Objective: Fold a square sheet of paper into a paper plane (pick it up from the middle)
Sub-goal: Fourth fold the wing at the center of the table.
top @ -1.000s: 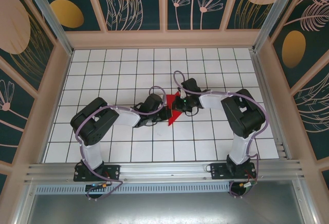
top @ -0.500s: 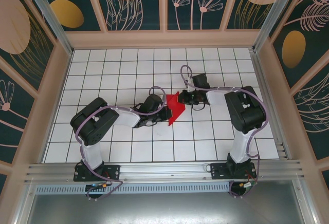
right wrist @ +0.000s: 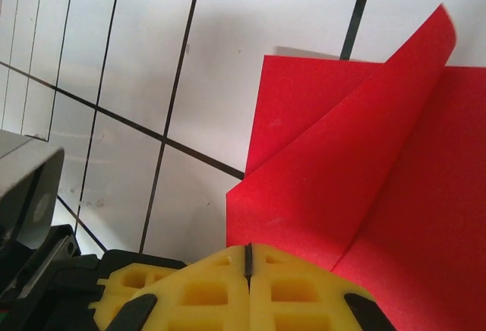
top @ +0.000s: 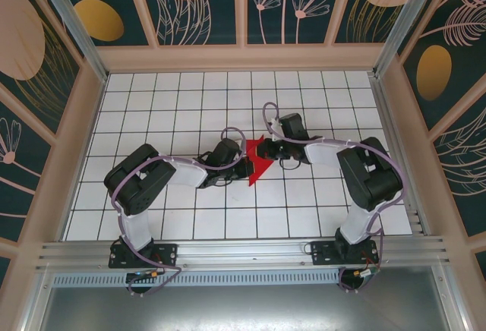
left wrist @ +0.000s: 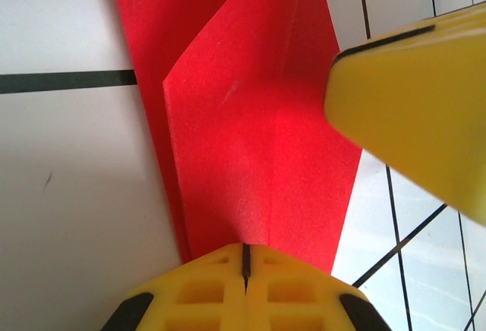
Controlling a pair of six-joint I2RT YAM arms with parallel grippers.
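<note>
The red sheet of paper (top: 258, 165) lies partly folded on the white grid table (top: 175, 103), a pointed shape with a raised flap (right wrist: 357, 156) and a crease down its middle (left wrist: 243, 141). My left gripper (top: 244, 169) is shut, its tips (left wrist: 244, 259) resting on the paper's left end beside the crease. My right gripper (top: 263, 149) is shut too, its tips (right wrist: 247, 259) just above the edge of the folded flap at the paper's upper part. Its yellow fingers (left wrist: 414, 103) appear in the left wrist view, over the paper's right edge. Whether either pinches the paper is unclear.
Both arms reach in from the near edge and meet at the table's middle. Low wooden walls (top: 83, 133) and a metal rail (top: 395, 141) border the grid. The left gripper's grey and black body (right wrist: 30, 194) sits close to the right gripper.
The right gripper drew away to the right off the paper, then came back left over its upper part. The left gripper stayed on the paper's left end. Both stayed shut.
</note>
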